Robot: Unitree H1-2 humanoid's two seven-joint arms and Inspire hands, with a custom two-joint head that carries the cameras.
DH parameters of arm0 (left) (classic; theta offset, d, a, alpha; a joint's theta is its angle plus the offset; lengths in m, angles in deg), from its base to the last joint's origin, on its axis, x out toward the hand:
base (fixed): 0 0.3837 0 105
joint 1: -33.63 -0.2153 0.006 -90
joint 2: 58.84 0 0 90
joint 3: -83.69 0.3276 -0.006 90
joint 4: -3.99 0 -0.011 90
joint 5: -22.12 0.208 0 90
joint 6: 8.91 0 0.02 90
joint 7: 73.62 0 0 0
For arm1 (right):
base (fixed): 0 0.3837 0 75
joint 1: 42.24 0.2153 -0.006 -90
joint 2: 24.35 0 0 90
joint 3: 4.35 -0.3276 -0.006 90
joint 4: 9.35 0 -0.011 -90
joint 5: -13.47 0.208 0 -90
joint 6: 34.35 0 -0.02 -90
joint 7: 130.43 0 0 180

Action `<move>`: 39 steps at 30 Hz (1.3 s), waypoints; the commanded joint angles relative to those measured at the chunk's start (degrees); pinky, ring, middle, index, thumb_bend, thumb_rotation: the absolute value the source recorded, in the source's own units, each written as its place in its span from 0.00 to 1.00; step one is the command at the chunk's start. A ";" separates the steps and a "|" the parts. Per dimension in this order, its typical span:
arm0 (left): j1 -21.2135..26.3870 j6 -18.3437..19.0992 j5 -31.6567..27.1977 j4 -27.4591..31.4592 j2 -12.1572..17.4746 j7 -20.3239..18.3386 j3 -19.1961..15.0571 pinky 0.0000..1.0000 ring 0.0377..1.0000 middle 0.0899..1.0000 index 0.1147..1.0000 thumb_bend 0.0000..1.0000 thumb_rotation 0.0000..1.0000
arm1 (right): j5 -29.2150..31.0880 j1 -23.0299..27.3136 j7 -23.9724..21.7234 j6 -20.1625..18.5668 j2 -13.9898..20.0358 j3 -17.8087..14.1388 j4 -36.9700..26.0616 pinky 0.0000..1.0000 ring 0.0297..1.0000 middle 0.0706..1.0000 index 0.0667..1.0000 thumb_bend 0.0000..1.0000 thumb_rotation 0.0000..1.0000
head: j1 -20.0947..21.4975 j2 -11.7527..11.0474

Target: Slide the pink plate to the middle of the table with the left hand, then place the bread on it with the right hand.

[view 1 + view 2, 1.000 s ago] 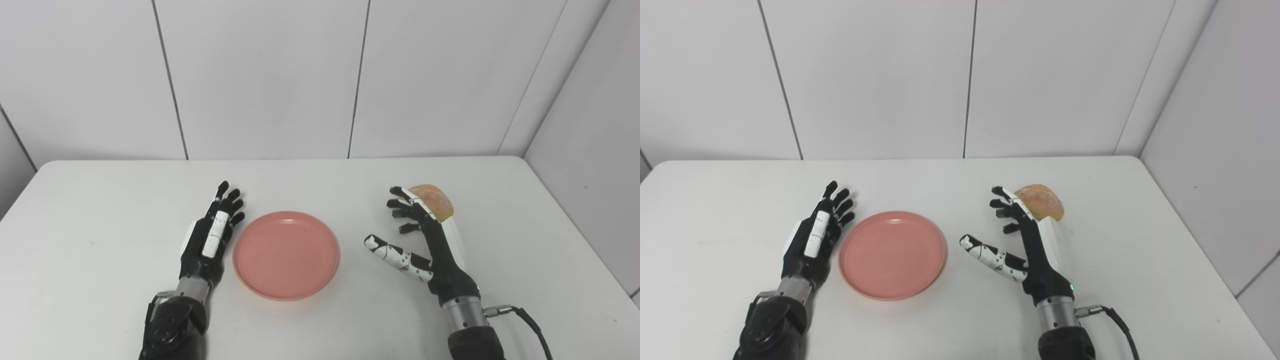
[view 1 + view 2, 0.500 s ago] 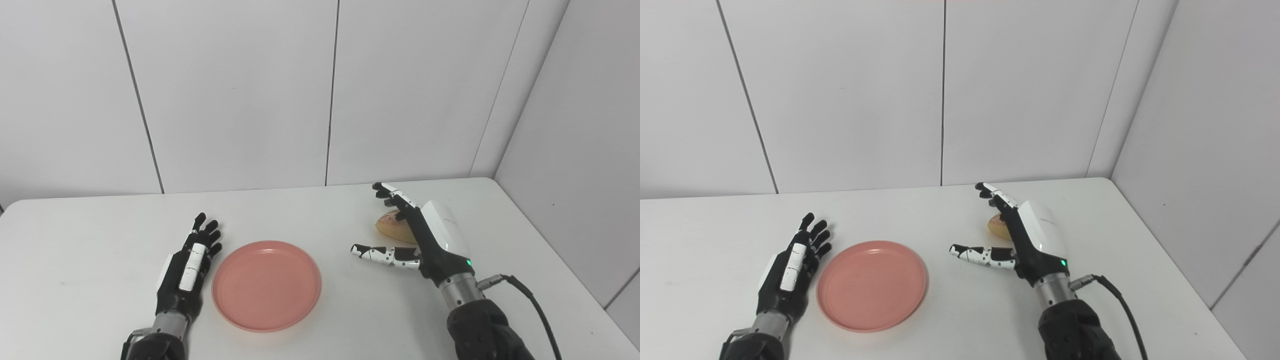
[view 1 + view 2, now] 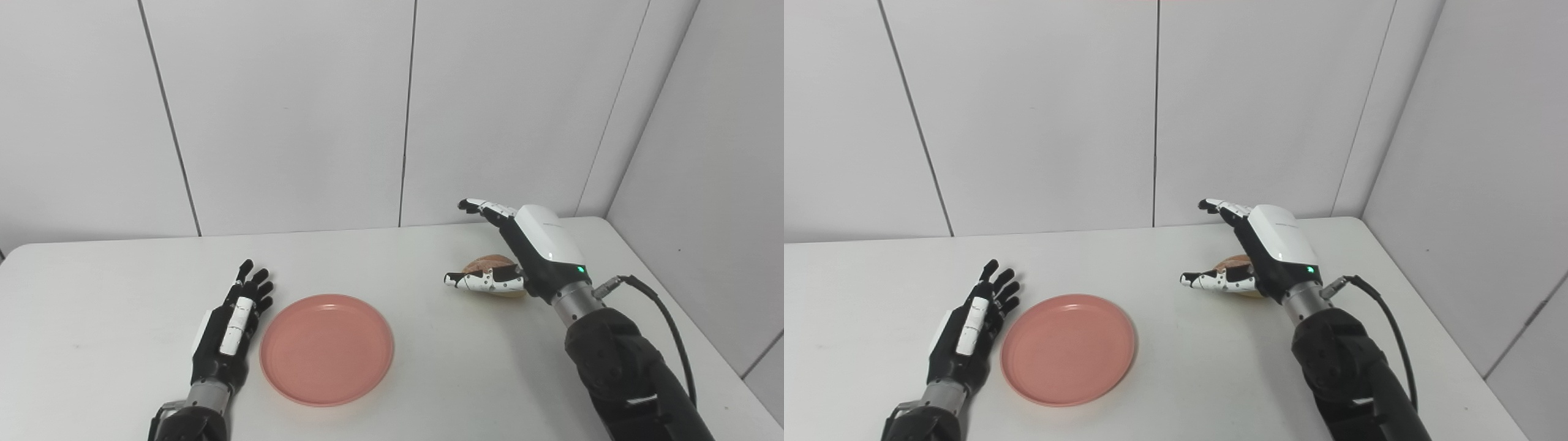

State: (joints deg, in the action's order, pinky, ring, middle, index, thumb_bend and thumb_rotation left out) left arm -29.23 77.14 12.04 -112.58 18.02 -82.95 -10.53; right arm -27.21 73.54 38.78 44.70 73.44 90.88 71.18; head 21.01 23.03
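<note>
The pink plate [image 3: 326, 348] lies on the white table [image 3: 92, 306], a little left of its middle. My left hand [image 3: 231, 323] rests open on the table, palm toward the plate's left rim, close beside it. The bread [image 3: 487, 265], a brown bun, sits on the table at the right. My right hand [image 3: 520, 254] hovers open over the bun, fingers spread above it and thumb stretched in front of it, hiding most of it. Nothing is held in either hand.
White wall panels [image 3: 294, 110] stand behind the table and along its right side. A black cable [image 3: 667, 324] trails from my right wrist. The table's far right corner [image 3: 597, 223] lies behind the bread and well to its right.
The camera tilted up and shifted a second ago. Since then my right hand has risen and moved forward over the bread, palm turning downward. The left hand and plate have stayed still.
</note>
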 commanded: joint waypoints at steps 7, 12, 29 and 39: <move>-2.04 1.91 -0.20 -0.21 0.44 -0.02 0.07 0.89 0.93 0.93 0.95 1.00 0.79 | -6.84 6.73 0.58 0.46 4.34 3.44 6.87 0.67 0.77 0.78 0.78 1.00 0.50 | -0.06 0.56; -2.34 2.16 -0.35 0.33 0.40 -0.35 0.18 0.89 0.92 0.93 0.95 1.00 0.79 | -6.77 9.09 -0.98 0.38 5.65 4.36 11.67 0.71 0.79 0.79 0.79 1.00 0.46 | -0.15 0.62; -2.93 2.86 -0.39 1.25 0.62 -1.22 0.36 0.91 0.92 0.92 0.96 1.00 0.80 | -1.69 17.29 -4.91 3.02 8.90 8.79 28.83 0.66 0.83 0.83 0.80 1.00 0.40 | -0.98 1.45; -3.16 2.88 -0.41 1.53 0.40 -1.22 0.60 0.90 0.93 0.92 0.95 0.99 0.80 | -1.98 19.45 -6.00 2.10 8.68 11.61 32.56 0.63 0.80 0.83 0.81 1.00 0.38 | -1.34 1.83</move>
State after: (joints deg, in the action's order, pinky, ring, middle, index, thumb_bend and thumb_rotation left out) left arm -30.18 78.22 12.02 -110.32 18.35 -83.81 -10.22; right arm -29.14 89.63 32.24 46.41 80.79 102.71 104.44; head 19.69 24.78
